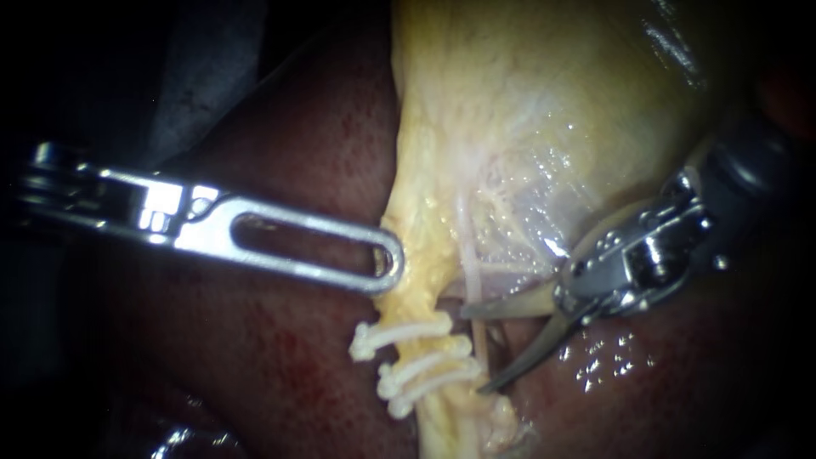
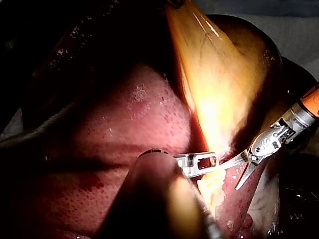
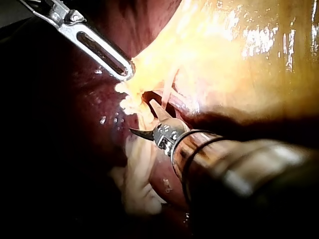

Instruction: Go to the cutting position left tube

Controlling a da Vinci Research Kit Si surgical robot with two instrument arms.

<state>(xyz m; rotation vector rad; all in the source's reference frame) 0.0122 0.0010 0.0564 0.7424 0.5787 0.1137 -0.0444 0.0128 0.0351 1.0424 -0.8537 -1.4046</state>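
My left instrument (image 1: 389, 263) comes in from the left with its slotted jaws together, pinching the yellow tissue edge just below the gallbladder (image 1: 544, 102). Below that grip a yellow tube (image 1: 446, 416) runs down, crossed by three white clips (image 1: 404, 333). My right instrument (image 1: 476, 350) has curved blades standing open. The upper blade points at the tube just above the top clip, and the lower blade tip touches the tube's right side beside the lower clips (image 1: 425, 374). A thin pale strand (image 1: 470, 272) passes between the blades. The right wrist view shows the open blades (image 3: 141, 116) beside the clips.
Dark red liver (image 1: 280, 357) surrounds the tube on both sides and lies under both instruments. Wet glints show on the liver below the right instrument's wrist (image 1: 646, 255). The left shaft (image 2: 164, 199) fills the near part of the left wrist view.
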